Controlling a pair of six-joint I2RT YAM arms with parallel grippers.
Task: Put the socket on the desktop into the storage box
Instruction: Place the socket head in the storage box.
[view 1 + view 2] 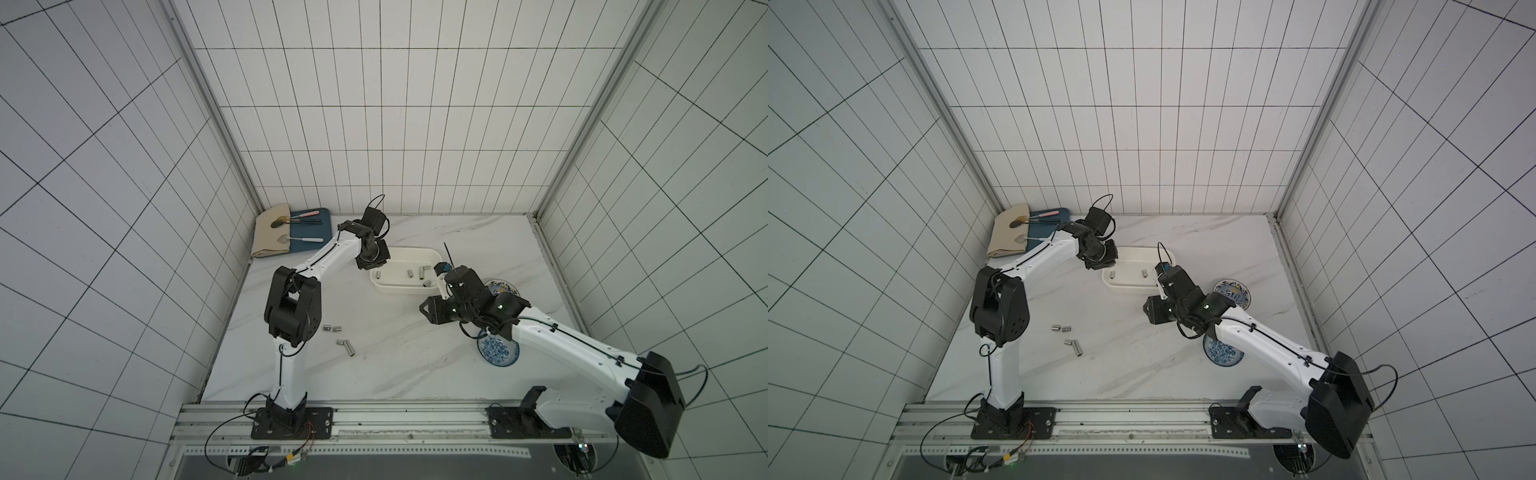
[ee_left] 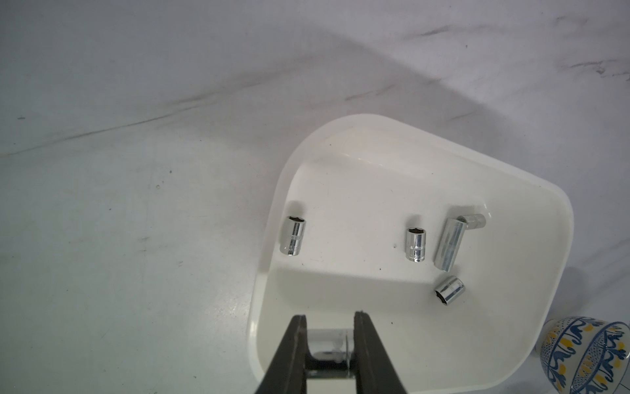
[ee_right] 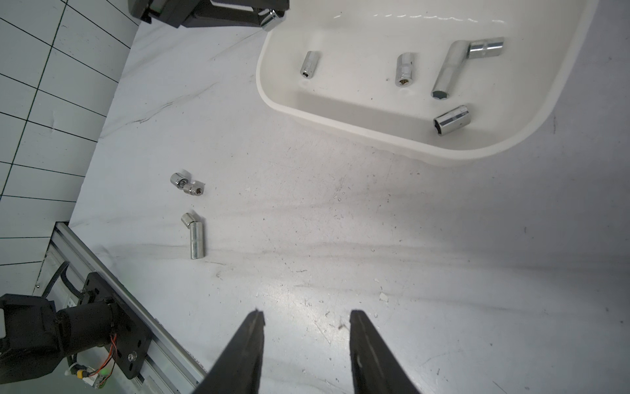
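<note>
Bimanual workspace seen from above and from both wrists. The left gripper point(image 2: 329, 315) is closed on a chrome socket point(image 2: 327, 341), which lies crosswise between the jaws. It hangs at the rim of the left end of the storage box point(image 1: 411, 251), clear of the box floor; the right wrist view shows the same held socket point(image 3: 272, 18) at that corner of the box.

The white box stands on the desk point(image 1: 415, 374), towards its far side and between the two arms. Inside it, the left wrist view shows five sockets lying on their sides: one short socket point(image 2: 293, 235) alone near the left end, another point(image 2: 416, 244) in the middle, and a long one point(image 2: 450, 244) touching a short one point(image 2: 474, 220) at the right end. A fifth socket point(image 2: 450, 290) lies just beside the long one.

Four loose sockets point(image 1: 338, 338) rest on the desk to the near left, well apart from the box, in two touching pairs.

The right gripper point(image 3: 305, 312) is partly open and holds nothing, above bare desk near the box's right end.

Two blue-patterned bowls point(image 1: 496, 353) stand at the right, partly hidden by the right arm. A blue tray point(image 1: 307, 245) with a folded cloth point(image 1: 272, 237) occupies the far left corner.
</note>
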